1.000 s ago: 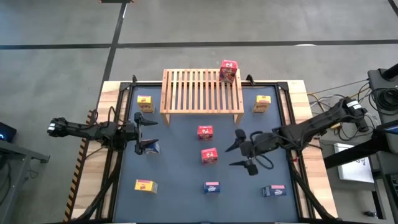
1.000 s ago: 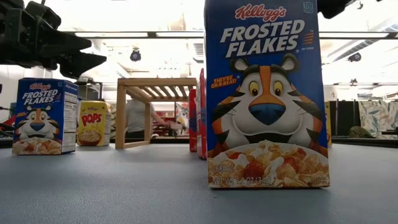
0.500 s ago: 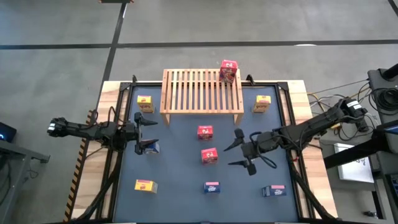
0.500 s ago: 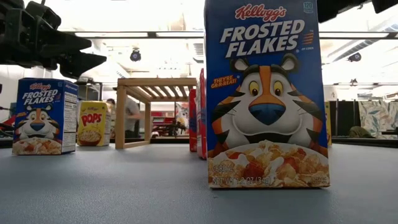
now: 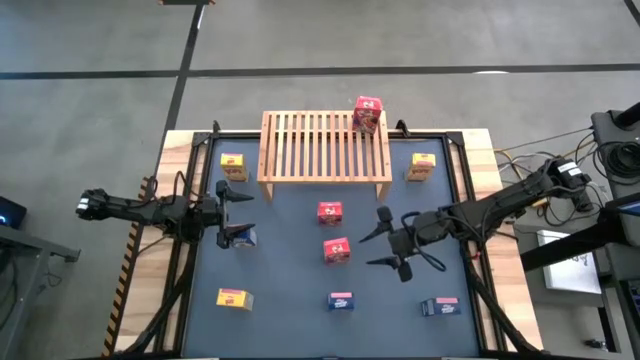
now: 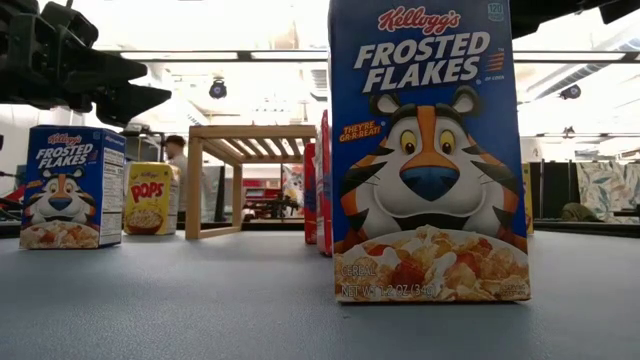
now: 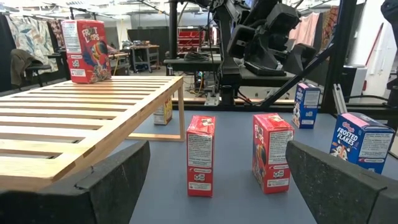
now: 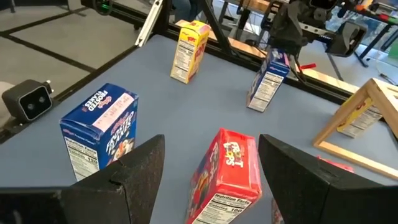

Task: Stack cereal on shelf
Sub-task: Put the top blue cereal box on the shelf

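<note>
Right gripper has edged toward the lower red box, fingers open around nothing; left gripper open, empty, over a blue box; one red box stands on the shelf

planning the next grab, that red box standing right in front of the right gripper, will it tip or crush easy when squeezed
The red cereal box stands upright, taller than it is wide, so a sideways nudge probably tips it. It looks like thin cardboard, likely light and somewhat crushable. The right gripper is open but not yet around it; an even squeeze should hold.
</note>
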Controlling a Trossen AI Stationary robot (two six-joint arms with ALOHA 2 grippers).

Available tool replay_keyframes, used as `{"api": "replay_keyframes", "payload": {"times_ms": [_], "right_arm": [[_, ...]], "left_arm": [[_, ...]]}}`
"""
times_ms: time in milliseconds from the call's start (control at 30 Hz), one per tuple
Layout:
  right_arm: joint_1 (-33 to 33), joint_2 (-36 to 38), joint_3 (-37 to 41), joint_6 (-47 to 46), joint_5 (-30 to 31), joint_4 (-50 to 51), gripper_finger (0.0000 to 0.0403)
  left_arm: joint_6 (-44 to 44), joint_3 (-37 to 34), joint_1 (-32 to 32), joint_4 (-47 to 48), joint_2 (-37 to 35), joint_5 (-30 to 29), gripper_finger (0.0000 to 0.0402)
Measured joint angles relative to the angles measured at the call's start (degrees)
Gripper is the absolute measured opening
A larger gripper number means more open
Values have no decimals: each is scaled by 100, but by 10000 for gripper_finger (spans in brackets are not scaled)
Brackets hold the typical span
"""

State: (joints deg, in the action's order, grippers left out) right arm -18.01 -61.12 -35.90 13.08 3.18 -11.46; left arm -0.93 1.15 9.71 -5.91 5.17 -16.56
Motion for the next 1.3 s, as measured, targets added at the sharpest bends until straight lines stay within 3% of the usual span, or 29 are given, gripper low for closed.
{"api": "replay_keyframes", "payload": {"times_ms": [500, 833, 1300], "right_arm": [[473, 324, 513, -109, 35, -730, 239], [473, 1082, 877, -109, 46, -877, 237], [466, 1233, 883, -271, 41, -859, 237]], "left_arm": [[-1, 2, -2, -2, 1, -1, 359], [0, 0, -2, 0, 0, 0, 359], [0, 0, -2, -15, 0, -2, 359]]}}
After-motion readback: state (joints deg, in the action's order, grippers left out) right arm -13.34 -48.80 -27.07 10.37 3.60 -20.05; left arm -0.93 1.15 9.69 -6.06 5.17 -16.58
